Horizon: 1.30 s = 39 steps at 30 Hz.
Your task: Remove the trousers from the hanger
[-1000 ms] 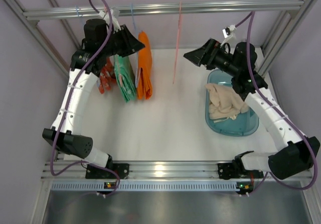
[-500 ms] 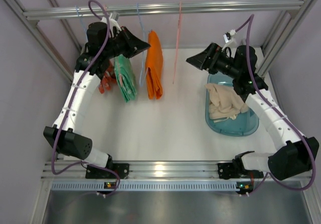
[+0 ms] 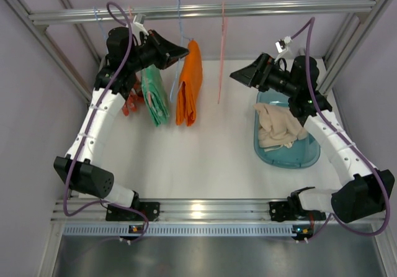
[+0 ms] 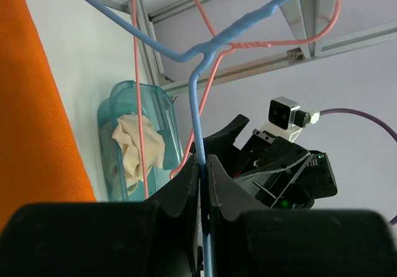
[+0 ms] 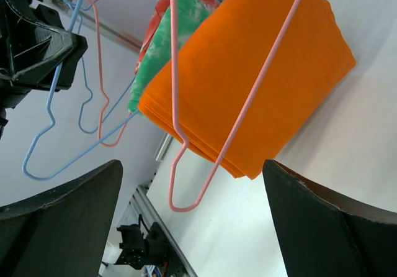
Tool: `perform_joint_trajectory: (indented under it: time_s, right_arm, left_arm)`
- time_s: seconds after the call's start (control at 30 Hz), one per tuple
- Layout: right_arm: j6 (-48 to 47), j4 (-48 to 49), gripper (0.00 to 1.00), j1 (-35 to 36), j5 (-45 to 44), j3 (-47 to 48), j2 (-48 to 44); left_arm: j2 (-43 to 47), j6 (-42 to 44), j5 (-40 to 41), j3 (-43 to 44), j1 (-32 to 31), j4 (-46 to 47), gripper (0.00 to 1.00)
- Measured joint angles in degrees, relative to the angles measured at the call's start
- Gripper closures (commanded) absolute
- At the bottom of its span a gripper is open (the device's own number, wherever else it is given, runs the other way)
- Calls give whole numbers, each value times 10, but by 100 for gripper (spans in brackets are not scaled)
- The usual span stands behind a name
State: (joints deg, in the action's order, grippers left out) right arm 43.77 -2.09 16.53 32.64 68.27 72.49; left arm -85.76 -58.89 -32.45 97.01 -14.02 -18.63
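red-patterned piece (image 3: 130, 100) + green piece (image 3: 154, 95): hang from rail (image 3: 260, 7), far L, just beside each other.
L gripper (image 3: 183, 51): up near rail, jaws clenched on wire of blue hanger (image 4: 195, 115); wrist view shows fingers (image 4: 186, 184) pinching wire w/ no gap.
orange trousers (image 3: 190, 81): off the table, folded over blue hanger, hanging just R of green piece, below L gripper tip.
pink hanger (image 3: 221, 47): bare, hangs from rail betw orange trousers and R gripper; apart from both in top view.
R gripper (image 3: 238, 74): in air, pointing toward orange trousers, jaws released, fingers (image 5: 59, 227) wide apart, nothing held.
tub (image 3: 310, 156): clear teal, on white table (image 3: 205, 159), under R arm.
beige trousers (image 3: 276, 125): crumpled inside tub, mostly its far half; on no hanger.
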Motion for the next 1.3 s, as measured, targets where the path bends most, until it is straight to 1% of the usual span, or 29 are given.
perform_joint_trajectory:
  time_s: [0.17,0.3,0.43,0.47,0.5,0.57,0.63,0.67,0.7,0.73,1.0,1.3]
  right_arm:
    - [0,3,4,-3,3,0,0]
    - [3,3,4,-3,5,0,0]
    - [4,3,4,-3,5,0,0]
    - [4,3,4,-3,5,0,0]
    - [4,3,4,-3,5,0,0]
    - [4,3,4,-4,5,0,0]
    - [4,3,4,-5,5,0,1]
    - [4,3,4,-5,5,0,1]
    - [4,3,5,-5,5,0,1]
    - [4,3,4,-5,5,0,2]
    - [4,4,5,-6,7,0,3]
    - [3,9,3,-6,10,0,3]
  left_arm:
    - [0,-38,-13,-25,0,24,100]
    - [3,-68,-26,-53,-1,48,96]
    - [6,-89,-27,-66,-4,67,87]
    - [7,-92,-28,-69,-4,71,82]
    - [9,-99,-27,-73,-5,76,80]
    - [11,-105,-27,-77,-8,84,80]
    - [16,-111,-24,-83,-10,90,82]
    - [18,-113,-23,-85,-11,91,88]
    - [19,-115,-21,-87,-12,91,97]
    - [20,-117,-20,-88,-12,92,100]
    - [20,-119,-23,-89,-15,108,100]
    - [28,-87,2,-89,-18,180,100]
